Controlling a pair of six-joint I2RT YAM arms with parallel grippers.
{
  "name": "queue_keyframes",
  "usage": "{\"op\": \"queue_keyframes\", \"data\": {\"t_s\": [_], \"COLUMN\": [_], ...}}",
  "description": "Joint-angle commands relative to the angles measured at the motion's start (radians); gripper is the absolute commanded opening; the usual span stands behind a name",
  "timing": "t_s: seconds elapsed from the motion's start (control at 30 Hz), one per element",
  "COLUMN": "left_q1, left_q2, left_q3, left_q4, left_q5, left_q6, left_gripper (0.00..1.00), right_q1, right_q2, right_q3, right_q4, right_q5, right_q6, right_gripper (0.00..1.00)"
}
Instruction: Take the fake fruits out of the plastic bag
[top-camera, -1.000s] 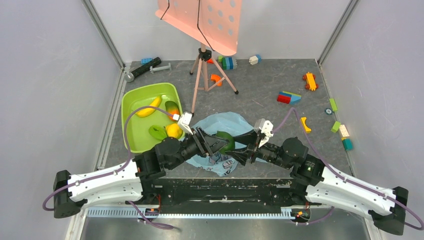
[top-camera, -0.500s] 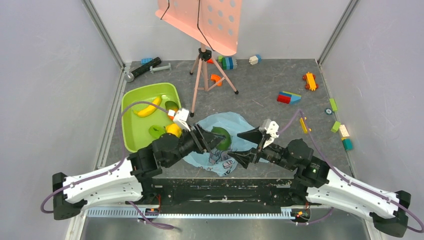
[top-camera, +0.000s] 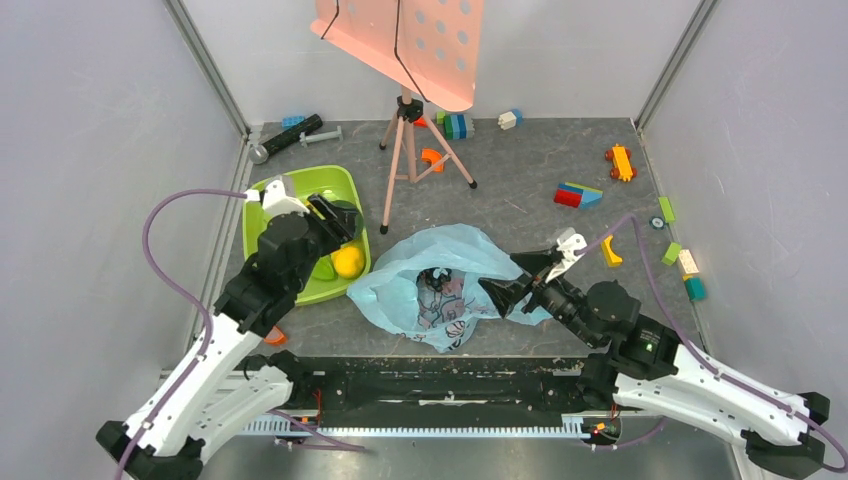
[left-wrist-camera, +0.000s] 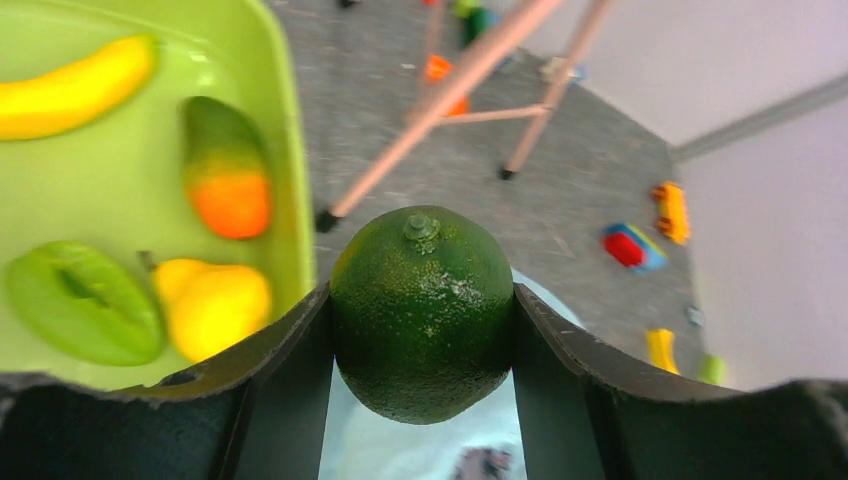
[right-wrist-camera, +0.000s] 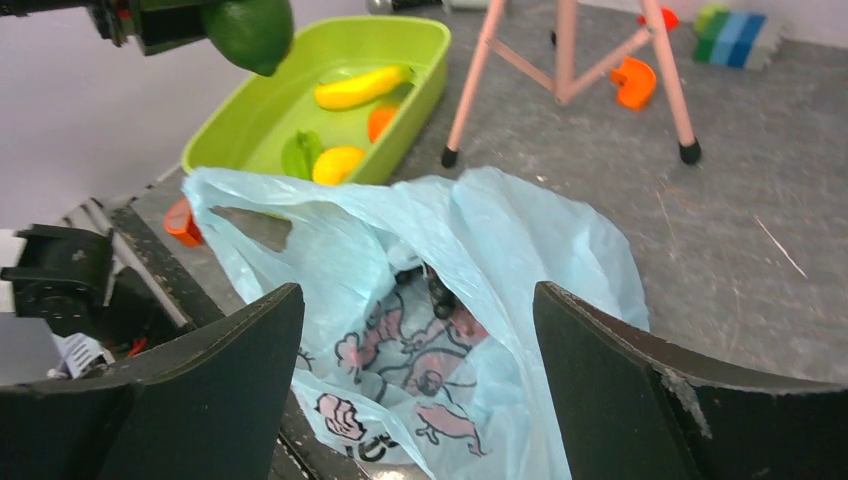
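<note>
Over the surface, a lime, judged hard and slick, is gripped across its middle by left fingers; right fingers are spread near the flimsy bag.

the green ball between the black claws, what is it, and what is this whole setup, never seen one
It is a fake green fruit, a plastic lime by its look, clamped in the left gripper of a robot. The rig is two arms bolted to the near edge of a table, each ending in two black fingers. One picture looks down from above. The other two come from a camera on each wrist, so the black shapes at their edges are that arm's own fingers. The left arm holds the fruit up by the lime-green tub, where a banana and other fake fruits lie. The right gripper is open, by the blue plastic bag. Toy bricks are scattered behind.
</note>
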Motion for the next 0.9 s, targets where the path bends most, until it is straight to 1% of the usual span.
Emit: {"op": "queue_keyframes", "data": {"t_s": [0.0,0.17,0.27,0.33,0.57,0.8,0.87], "left_q1": [0.133,0.326,0.406,0.435,0.47,0.5,0.508], "left_q2": [0.056,0.128,0.209,0.254,0.381,0.509,0.539], "left_q3": [-0.036,-0.122,-0.152,-0.165,-0.208,-0.2,-0.191], "left_q4": [-0.047,0.061,0.121,0.151,0.283,0.363,0.366], "left_q5": [-0.04,0.045,0.068,0.065,-0.011,-0.028,-0.024], "left_q6": [0.101,0.106,0.111,0.108,0.092,0.084,0.083], "left_gripper": [0.35,0.36,0.37,0.37,0.41,0.45,0.49], "right_q1": [0.006,0.006,0.006,0.007,0.006,0.006,0.006], "right_q2": [0.046,0.069,0.071,0.073,0.074,0.068,0.062], "right_q3": [0.086,0.102,0.094,0.09,0.082,0.095,0.096], "right_q4": [-0.135,-0.188,-0.193,-0.197,-0.208,-0.241,-0.246], "right_q5": [0.111,0.102,0.085,0.079,0.066,0.062,0.062], "right_q6": [0.046,0.055,0.063,0.067,0.075,0.076,0.077], "right_gripper": [0.87,0.88,0.88,0.88,0.88,0.89,0.89]}}
